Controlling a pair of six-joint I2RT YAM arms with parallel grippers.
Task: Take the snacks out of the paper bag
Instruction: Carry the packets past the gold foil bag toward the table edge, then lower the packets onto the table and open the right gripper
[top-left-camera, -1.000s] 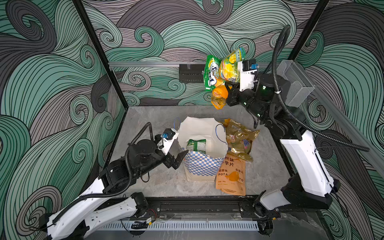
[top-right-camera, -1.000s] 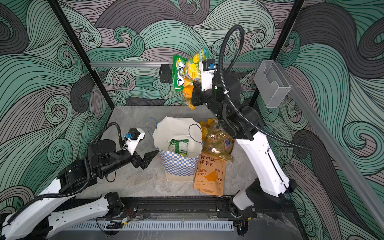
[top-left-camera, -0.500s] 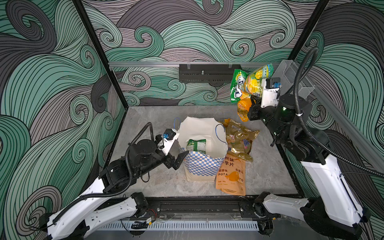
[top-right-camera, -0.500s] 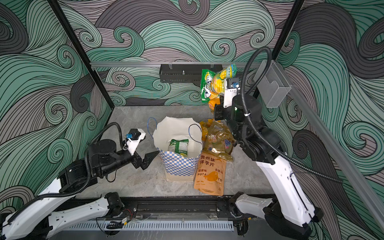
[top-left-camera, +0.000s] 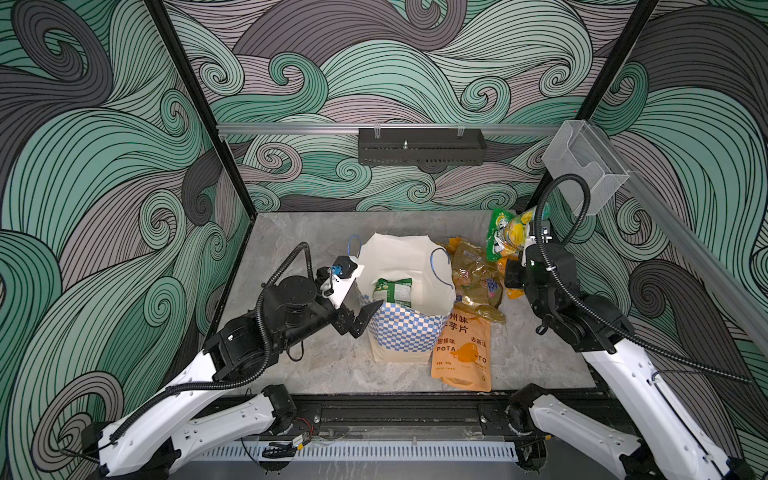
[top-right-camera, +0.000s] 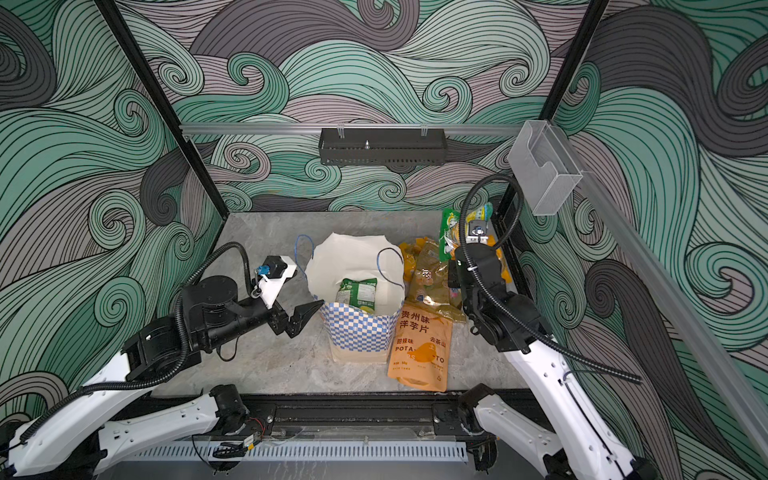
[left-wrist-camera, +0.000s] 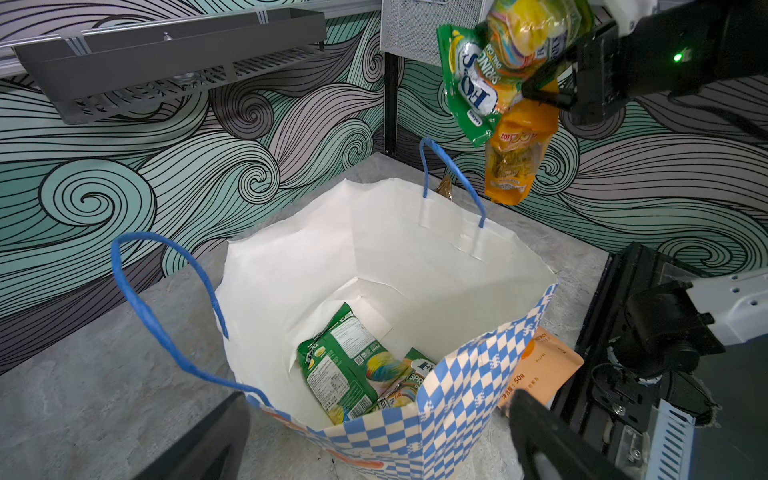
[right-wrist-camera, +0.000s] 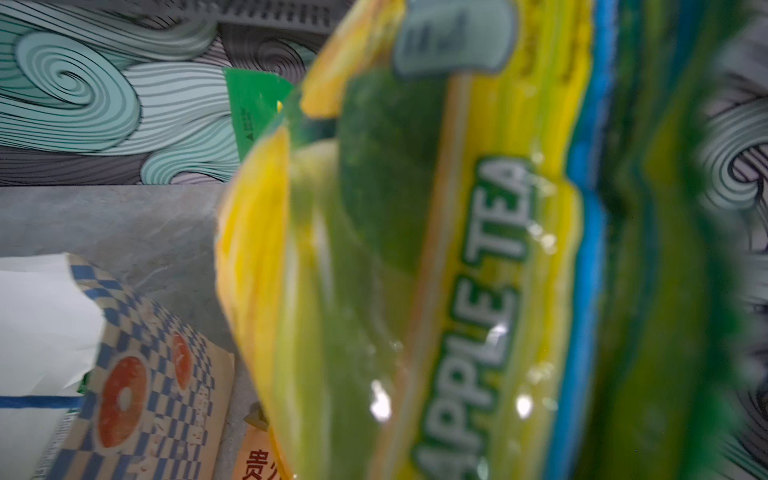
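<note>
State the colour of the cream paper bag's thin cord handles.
Blue; cord handles show clearest in the left wrist view.

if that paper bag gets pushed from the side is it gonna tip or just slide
Likely slides or tips easily: the paper bag stands tall with only a few green packets low inside, so it seems light. Its wavy, creased rim suggests thin walls that would probably buckle under a push.

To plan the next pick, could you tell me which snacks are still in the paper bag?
The green packets on the floor of the paper bag; others lie outside or hang from the right gripper.
</note>
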